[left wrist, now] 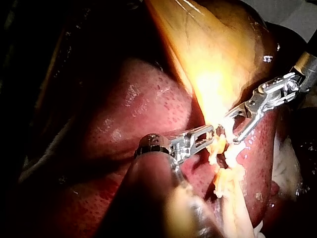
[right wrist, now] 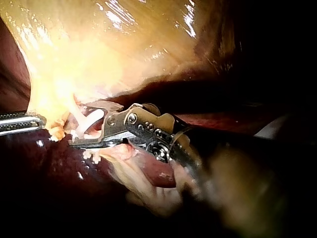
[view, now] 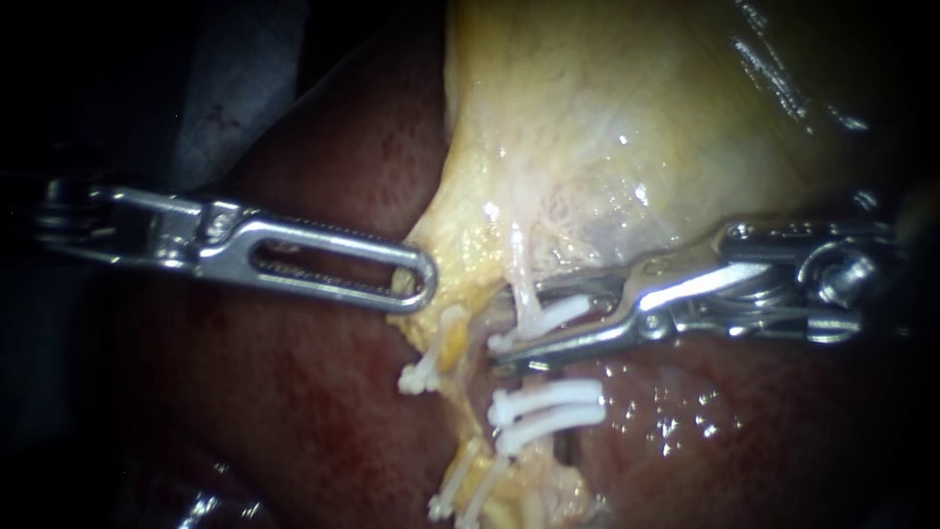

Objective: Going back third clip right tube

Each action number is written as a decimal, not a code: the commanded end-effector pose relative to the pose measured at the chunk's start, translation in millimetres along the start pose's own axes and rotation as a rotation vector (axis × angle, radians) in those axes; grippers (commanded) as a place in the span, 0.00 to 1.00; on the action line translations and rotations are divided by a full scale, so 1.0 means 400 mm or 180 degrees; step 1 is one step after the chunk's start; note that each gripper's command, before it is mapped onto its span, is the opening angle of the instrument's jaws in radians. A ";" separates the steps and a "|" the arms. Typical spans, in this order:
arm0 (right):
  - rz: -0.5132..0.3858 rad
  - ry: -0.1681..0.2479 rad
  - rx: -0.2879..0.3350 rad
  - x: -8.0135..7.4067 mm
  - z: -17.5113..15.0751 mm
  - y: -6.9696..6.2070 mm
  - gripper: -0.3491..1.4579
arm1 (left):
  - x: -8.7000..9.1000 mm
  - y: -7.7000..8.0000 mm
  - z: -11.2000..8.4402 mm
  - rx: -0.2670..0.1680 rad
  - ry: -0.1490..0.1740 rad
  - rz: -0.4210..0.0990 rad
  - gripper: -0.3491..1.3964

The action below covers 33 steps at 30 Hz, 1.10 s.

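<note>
— Where's the third clip point(view: 556, 312)?
— On the right tube point(view: 520, 277), farthest of three white clips there (the two nearer clips point(view: 548, 407) lie close together). The right instrument's point(view: 514, 328) tool stands open around it, probably so it can back away.
— And the left instrument point(view: 416, 282)?
— Its tool is clamped on the gallbladder's point(view: 607, 118) edge, pulling left to keep that tube exposed, I'd judge.

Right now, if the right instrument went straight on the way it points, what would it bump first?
Probably the white clip on the tube, sitting between the right instrument's open jaws, though depth is unclear.
</note>
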 end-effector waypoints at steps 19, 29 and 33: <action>-0.0213 -0.0348 -0.0603 0.0007 0.0026 -0.0017 0.52 | 0.0000 0.0000 0.0000 0.0000 0.0000 0.0000 0.00; -0.0179 -0.0134 -0.0295 0.0016 0.0059 -0.0015 0.52 | 0.0000 0.0000 0.0001 0.0000 0.0000 0.0000 0.00; -0.0157 -0.0054 -0.0144 0.0027 0.0077 -0.0018 0.52 | 0.0000 0.0000 0.0000 0.0000 0.0000 0.0000 0.00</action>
